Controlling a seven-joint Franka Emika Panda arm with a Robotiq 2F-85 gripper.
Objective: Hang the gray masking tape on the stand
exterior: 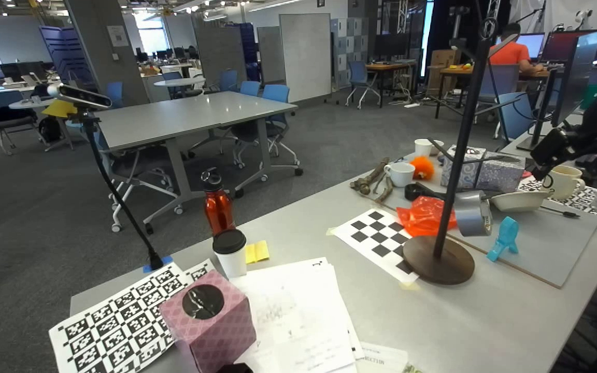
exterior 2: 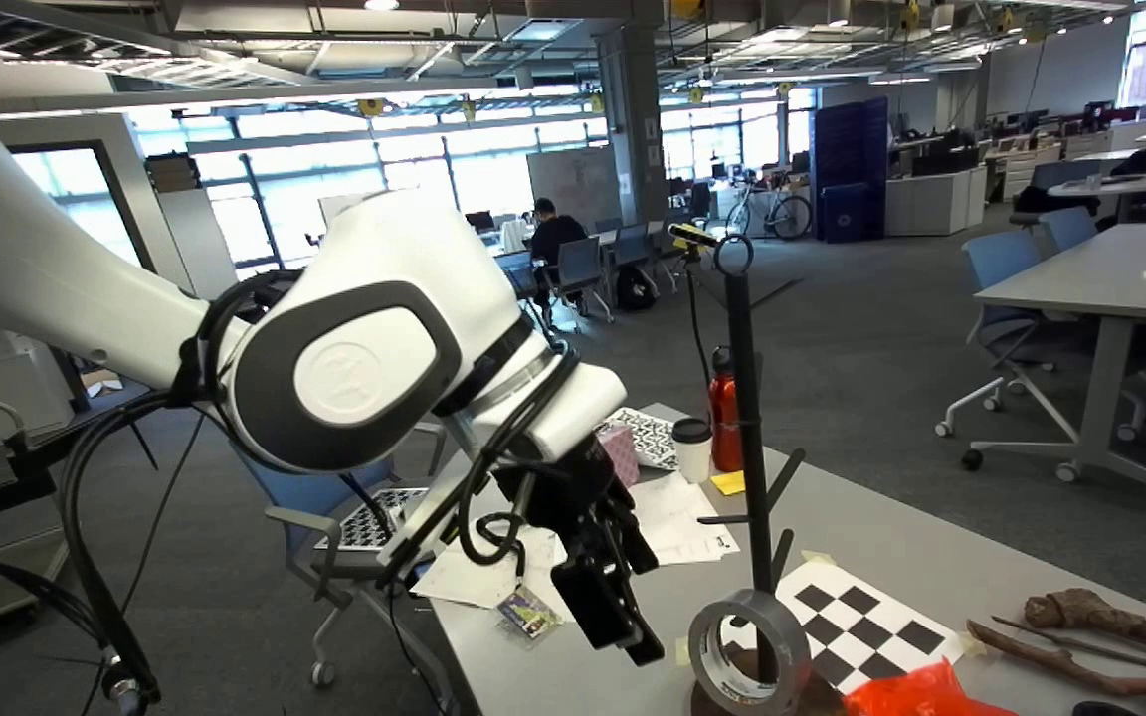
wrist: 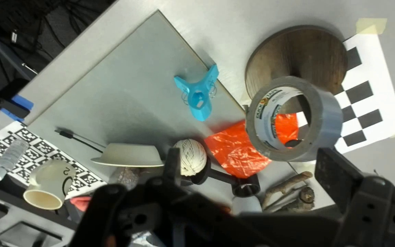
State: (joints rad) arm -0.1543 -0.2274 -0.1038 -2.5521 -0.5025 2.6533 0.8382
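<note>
The gray masking tape [exterior: 473, 213] is a thick gray ring. It sits beside the stand's dark pole [exterior: 462, 150], above the round brown base [exterior: 438, 263] and off the table, apparently on a low side peg; the contact is mostly hidden. The tape also shows in an exterior view [exterior 2: 702, 651] against the lower pole [exterior 2: 750, 428], and in the wrist view [wrist: 329, 120] partly over the base [wrist: 295, 51]. My gripper [wrist: 249, 159] is open with nothing between its fingers. In an exterior view the gripper [exterior 2: 645, 607] is beside the tape, apart from it.
Thin pegs stick out from the pole. A blue clip [wrist: 199, 97], an orange-red plastic bag [wrist: 238, 151], a checkerboard sheet [wrist: 372, 96] and sticks [exterior: 373, 181] lie near the stand. A white bowl [exterior: 519, 201], mugs [exterior: 401, 173] and boxes [exterior: 500, 172] stand farther along the table.
</note>
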